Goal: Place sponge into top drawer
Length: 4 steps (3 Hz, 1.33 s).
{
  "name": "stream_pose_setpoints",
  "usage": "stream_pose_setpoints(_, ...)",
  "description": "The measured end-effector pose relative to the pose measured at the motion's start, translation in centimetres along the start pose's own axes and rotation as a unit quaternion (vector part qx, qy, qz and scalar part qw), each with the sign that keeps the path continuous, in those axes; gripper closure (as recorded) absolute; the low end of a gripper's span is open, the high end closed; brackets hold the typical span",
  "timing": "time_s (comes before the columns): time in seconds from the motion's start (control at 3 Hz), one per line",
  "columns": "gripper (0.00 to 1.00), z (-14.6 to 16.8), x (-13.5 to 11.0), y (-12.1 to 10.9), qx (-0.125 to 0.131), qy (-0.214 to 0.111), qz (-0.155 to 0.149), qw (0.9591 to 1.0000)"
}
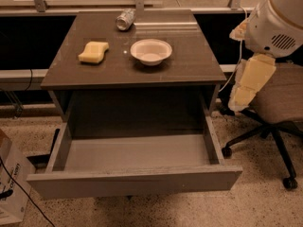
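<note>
The pale-yellow sponge (93,52) lies on the left part of the brown cabinet top (189,56). The top drawer (135,178) is pulled fully out below, with a bare grey floor. My gripper (246,86) hangs at the right edge of the view, beside the cabinet's right side and higher than its top, far from the sponge. Its flat pale-yellow fingers (254,74) point down and left, with the white arm housing above them.
A white bowl (151,51) sits mid-top, right of the sponge. A crushed metal can (125,19) lies at the back. An office chair (279,112) stands right of the cabinet, behind my gripper. A cardboard box (9,183) and cable are at lower left.
</note>
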State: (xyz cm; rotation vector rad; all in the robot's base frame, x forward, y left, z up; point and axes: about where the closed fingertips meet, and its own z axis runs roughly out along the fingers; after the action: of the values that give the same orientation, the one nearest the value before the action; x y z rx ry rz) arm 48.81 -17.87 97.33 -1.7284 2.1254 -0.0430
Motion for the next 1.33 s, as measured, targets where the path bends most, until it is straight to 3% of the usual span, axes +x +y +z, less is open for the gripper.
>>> stream_pose_setpoints(0.33,0.0,1.6,-1.9,-0.6,-0.003,-0.016,-0.007,0.9998)
stream_pose_setpoints(1.0,0.0,7.3,-11.2,-5.5,0.01,-0.094,-0.025,0.9952)
stream_pose_setpoints(1.33,0.0,10.5,-14.7,-8.3,0.005,-0.124,-0.021,0.992)
